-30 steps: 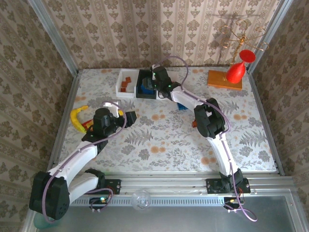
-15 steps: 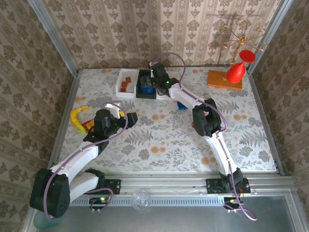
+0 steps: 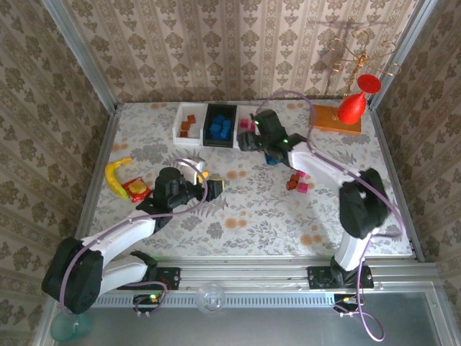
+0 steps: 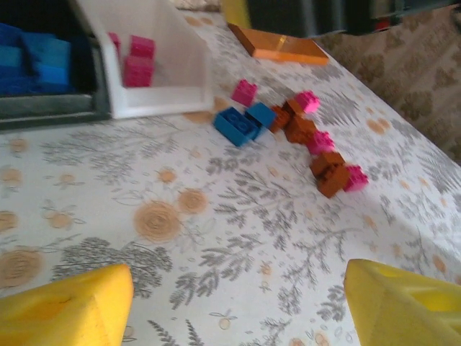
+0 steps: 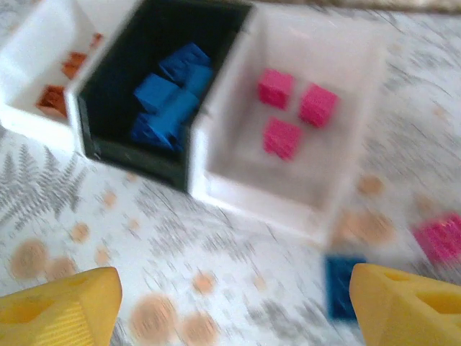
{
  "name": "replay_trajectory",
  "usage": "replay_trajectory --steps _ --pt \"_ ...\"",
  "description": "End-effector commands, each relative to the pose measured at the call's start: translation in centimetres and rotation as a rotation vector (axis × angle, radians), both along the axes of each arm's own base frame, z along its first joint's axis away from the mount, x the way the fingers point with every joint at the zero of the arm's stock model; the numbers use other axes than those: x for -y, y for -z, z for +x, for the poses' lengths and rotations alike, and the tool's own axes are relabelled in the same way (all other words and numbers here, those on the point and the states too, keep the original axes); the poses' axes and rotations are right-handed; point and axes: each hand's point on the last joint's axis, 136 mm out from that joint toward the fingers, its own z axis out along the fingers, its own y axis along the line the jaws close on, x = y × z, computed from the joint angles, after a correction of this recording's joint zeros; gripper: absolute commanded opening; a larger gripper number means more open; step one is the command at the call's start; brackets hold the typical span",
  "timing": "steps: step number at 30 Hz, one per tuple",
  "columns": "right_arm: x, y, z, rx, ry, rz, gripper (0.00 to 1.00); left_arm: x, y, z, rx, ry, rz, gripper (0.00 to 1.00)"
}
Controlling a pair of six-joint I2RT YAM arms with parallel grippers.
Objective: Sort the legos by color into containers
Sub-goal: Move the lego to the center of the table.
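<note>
1. While the right gripper (image 5: 230,303) hovers just right of the black bin (image 5: 133,160), its yellow fingers (image 5: 57,306) stand wide apart with nothing between them. Empty hand!
2. Stock check. Blue bricks (image 5: 169,104) lie inside the black bin. Pink bricks (image 5: 295,108) lie in the pink bin (image 5: 245,194), joined to the black bin's right side. Brown bricks (image 5: 54,97) lie in the brown bin (image 3: 187,141), joined to its left.
3. Over to the left gripper (image 4: 238,303): it sits well to the near side of the black bin. Its fingers are spread too and hold nothing, and its camera looks at the leftovers.
4. And there are leftovers. A loose pile (image 4: 299,128) lies on the table (image 4: 216,216), right of the black bin and nearer the arm bases. It has a blue pair (image 4: 245,122), several pinks and several browns, and some browns and pinks are touching each other.
5. My read: this is the gap between picks. All three bins hold the right colour, but the sort looks only partway done.
6. Next up, I'd say, is a fresh grab. A stray blue (image 5: 338,288) lies closest under the right gripper, just right of the black bin and on its near side. The fingers need to drop, straddle that one brick and close, then carry it left over the black bin. The touching browns and pinks look trickier, since a sloppy pinch could lift two colours at once.
</note>
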Motion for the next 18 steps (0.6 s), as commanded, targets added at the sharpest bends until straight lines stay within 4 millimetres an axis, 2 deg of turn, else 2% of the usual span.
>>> replay_trajectory --steps 1,3,5,8,14,18 --pt "6.1 4.2 -3.7 -0.144 0.16 -0.084 0.84 2.5 -1.8 -0.9 0.078 0.126 -0.02 0.78" --pt "7.7 5.4 -4.8 -0.183 0.184 -0.104 0.85 3.6 -1.7 -1.6 0.078 0.176 -0.022 0.78" --pt "7.9 6.2 -5.1 -0.201 0.171 -0.132 0.85 4.3 -1.6 -2.0 0.076 0.205 -0.019 0.78" --pt "6.3 7.0 -3.8 -0.216 0.116 -0.109 0.84 4.5 -1.3 -1.9 0.076 0.197 0.002 0.78" --pt "2.9 9.3 -1.3 -0.253 0.044 -0.107 0.75 3.2 -0.8 -1.1 0.091 0.119 0.054 0.78" --pt "1.9 10.2 0.2 -0.246 0.023 -0.138 0.71 2.6 -0.8 -0.9 0.108 0.091 0.076 0.78"
